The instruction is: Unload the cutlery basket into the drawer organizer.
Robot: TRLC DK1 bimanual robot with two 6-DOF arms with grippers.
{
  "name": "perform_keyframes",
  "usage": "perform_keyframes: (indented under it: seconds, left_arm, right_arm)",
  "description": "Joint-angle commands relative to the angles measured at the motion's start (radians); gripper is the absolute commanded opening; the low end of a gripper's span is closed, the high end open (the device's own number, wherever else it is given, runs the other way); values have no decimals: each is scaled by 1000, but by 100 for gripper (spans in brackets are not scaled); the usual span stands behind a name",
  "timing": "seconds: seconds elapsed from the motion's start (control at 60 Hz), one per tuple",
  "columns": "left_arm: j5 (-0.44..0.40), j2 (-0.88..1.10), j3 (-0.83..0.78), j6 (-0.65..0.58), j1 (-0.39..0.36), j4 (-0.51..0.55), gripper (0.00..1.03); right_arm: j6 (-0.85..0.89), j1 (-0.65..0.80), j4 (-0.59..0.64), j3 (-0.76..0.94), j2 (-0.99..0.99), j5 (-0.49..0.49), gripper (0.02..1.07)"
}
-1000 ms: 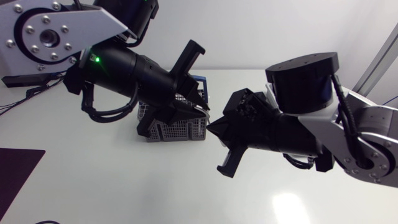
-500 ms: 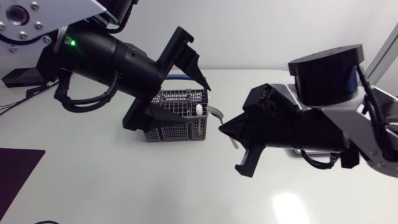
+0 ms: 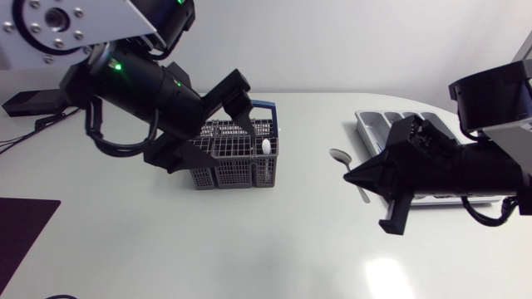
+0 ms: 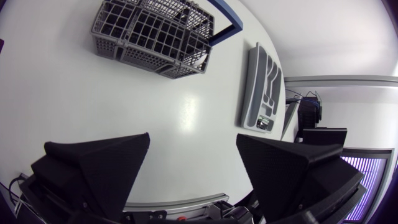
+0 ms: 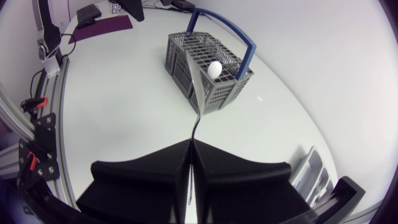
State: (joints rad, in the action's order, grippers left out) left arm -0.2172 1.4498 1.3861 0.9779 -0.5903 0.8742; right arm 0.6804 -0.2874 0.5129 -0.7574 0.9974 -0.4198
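Right claw (image 5: 191, 142): clenched on the handle of a spoon (image 3: 339, 155). Both fingers press the handle from two sides, and the bowl projects ahead of the fingertips.
Reason for the hold: judged a carrying grip. Taking the handle near the bowl leaves the handle's end free on the other side.
Drawer organizer (image 3: 376, 123): lies flat on the desk (image 3: 249, 249), close beside the right claw. The spoon bowl is near its end but apart from it and not over any slot.
Cutlery basket (image 3: 237, 158): stands upright well ahead of the right claw, with its blue handle (image 5: 224, 25) raised. A white rounded item (image 5: 214, 68) sticks out of a compartment on the side facing that claw, so unloading is judged unfinished.
Left claw (image 4: 193, 143): released, with the fingers wide apart and nothing between them. The basket lies ahead of it and the organizer farther ahead and to one side.
Reason for the left claw's position: judged to be waiting near the basket, ready for the next piece and out of the spoon's path.
Step in hand: judged to be carrying the spoon to the organizer. The next move calls for lining the spoon up with a slot before letting go.
Desk surface: white, smooth and glossy with a patch of glare. The spoon would slide easily if it were dropped short. A dark mat (image 3: 25, 224) lies at one corner, well away from both claws.
Room: no hand reaches over the desk.
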Motion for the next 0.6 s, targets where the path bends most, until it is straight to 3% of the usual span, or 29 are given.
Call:
perform_keyframes:
  seconds: [0.0, 0.15, 0.333, 0.583]
  left_arm:
    - [19, 64, 44, -56, 10, 3, 98]
    - [26, 149, 103, -68, 7, 11, 98]
    - [68, 225, 165, -186, -11, 9, 98]
    - [110, 273, 163, -311, -28, -15, 98]
  right_arm:
    - [125, 57, 45, 26, 0, -14, 8]
    - [327, 180, 133, 29, 10, -33, 8]
    - [562, 349, 217, -2, 76, -47, 8]
    - [828, 576, 233, -59, 234, -43, 8]
